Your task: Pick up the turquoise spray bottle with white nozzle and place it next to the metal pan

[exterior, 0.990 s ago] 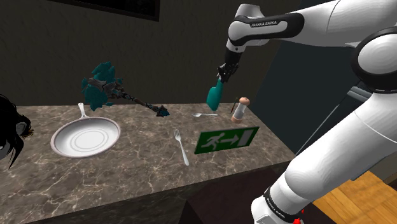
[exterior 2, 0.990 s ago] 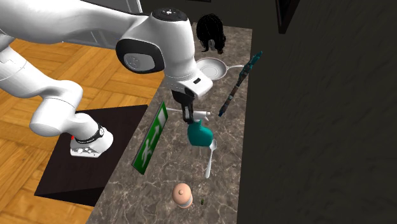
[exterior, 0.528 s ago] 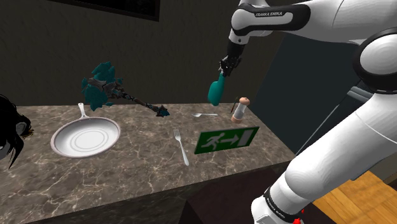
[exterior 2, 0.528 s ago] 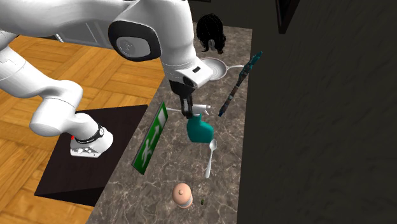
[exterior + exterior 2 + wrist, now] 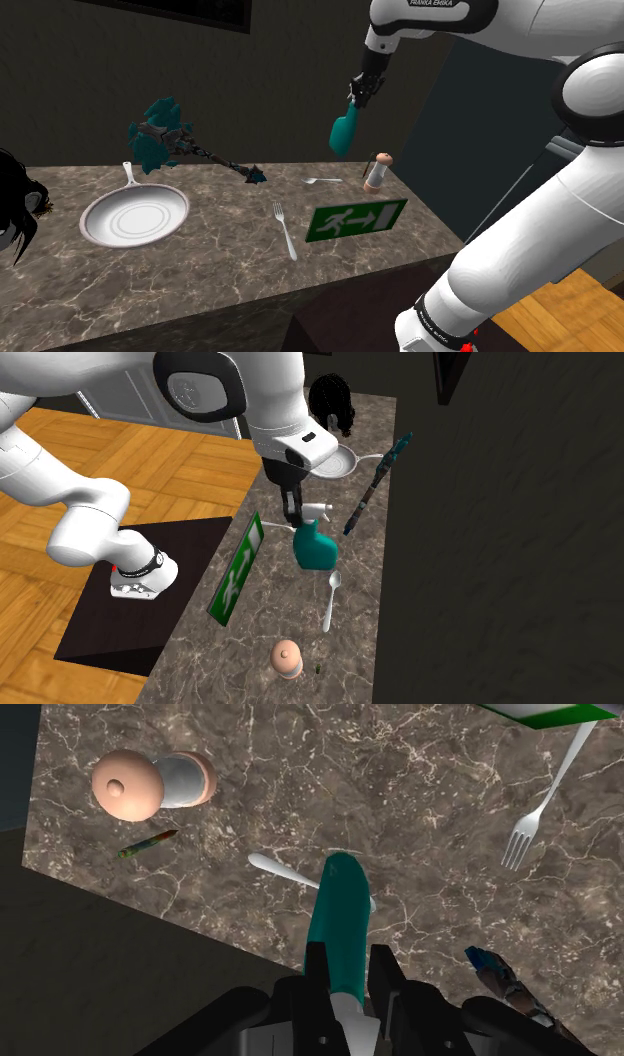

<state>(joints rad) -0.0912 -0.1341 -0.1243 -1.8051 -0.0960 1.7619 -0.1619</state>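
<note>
The turquoise spray bottle hangs high above the marble counter's far right part, tilted, held by its white-nozzle end in my gripper, which is shut on it. In the second exterior view the bottle dangles under the gripper, its white nozzle sticking out. In the wrist view the bottle runs between the fingers over a white spoon. The pale round pan with a handle rests at the shoulder view's left, far from the bottle.
On the marble counter lie a fork, a green exit sign, a white spoon, a small shaker and a teal spiked mace. A black hairy object sits left of the pan. A dark wall stands behind.
The gripper has risen with the bottle, lifting it higher above the counter. The bottle has tilted slightly; nothing on the counter moved.
</note>
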